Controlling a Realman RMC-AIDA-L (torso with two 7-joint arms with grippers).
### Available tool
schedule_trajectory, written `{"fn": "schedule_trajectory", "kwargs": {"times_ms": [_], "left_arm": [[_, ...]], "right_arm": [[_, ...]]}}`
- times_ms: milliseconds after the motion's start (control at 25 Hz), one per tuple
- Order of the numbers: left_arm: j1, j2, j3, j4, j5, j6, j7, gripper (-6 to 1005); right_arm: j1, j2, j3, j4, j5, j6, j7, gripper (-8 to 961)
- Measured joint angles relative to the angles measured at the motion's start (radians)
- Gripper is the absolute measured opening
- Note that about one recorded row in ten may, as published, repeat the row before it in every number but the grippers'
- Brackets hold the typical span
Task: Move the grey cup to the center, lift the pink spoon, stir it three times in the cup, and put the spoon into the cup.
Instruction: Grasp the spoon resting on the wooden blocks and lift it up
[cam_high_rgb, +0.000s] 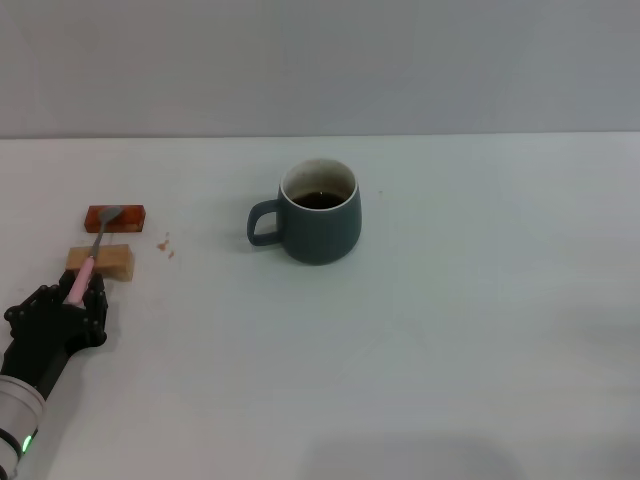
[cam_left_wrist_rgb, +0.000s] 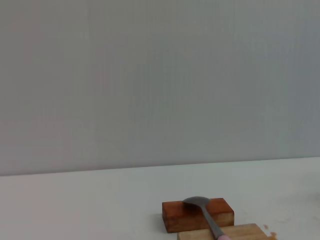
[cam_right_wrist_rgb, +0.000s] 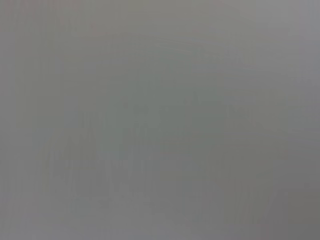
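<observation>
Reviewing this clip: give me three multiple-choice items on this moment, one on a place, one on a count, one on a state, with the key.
1. Where does the pink spoon lie?
A. Inside the grey cup
B. Across the two blocks, at the robot's left
C. On the bare table, at the robot's right

2. How many blocks are on the table?
A. One
B. Two
C. Four

3. What is in the grey cup?
A. Dark liquid
B. Nothing
C. The spoon

Key:
1 B: the spoon's bowl rests on the reddish-brown block and its neck crosses the tan block, with the left gripper at its pink handle.
2 B: only the reddish-brown block and the tan block show.
3 A: a dark surface shows below the cup's pale inner wall, and no spoon stands in it.
</observation>
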Motion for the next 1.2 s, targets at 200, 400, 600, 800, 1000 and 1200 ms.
{"fn": "schedule_trajectory", "kwargs": {"times_ms": [200, 400, 600, 800, 1000, 1200], "left_arm": [[0.001, 0.000, 0.000, 0.000, 0.000, 0.000, -0.001, 296], [0.001, 0.000, 0.000, 0.000, 0.000, 0.001, -0.003, 266], [0.001, 0.000, 0.002, 0.000, 0.000, 0.003, -0.001, 236], [0.000, 0.001, 0.009, 0.004, 0.008, 0.007, 0.001, 206], [-0.008, 0.001, 0.009, 0.009, 0.007, -0.003, 0.001, 176], [0.000, 0.001, 0.004, 0.002, 0.004, 0.024, 0.019, 169]], "right_arm": [[-0.001, 0.000, 0.000, 0.005, 0.000, 0.000, 0.000, -1], [-0.001, -0.001, 0.000, 0.007, 0.000, -0.001, 0.000, -1], [-0.002, -0.002, 0.000, 0.008, 0.000, -0.001, 0.000, -1], [-0.003, -0.002, 0.000, 0.009, 0.000, -0.002, 0.000, 0], [-0.003, -0.002, 0.000, 0.009, 0.000, -0.002, 0.000, 0], [-0.003, -0.002, 0.000, 0.009, 0.000, -0.002, 0.000, 0]]}}
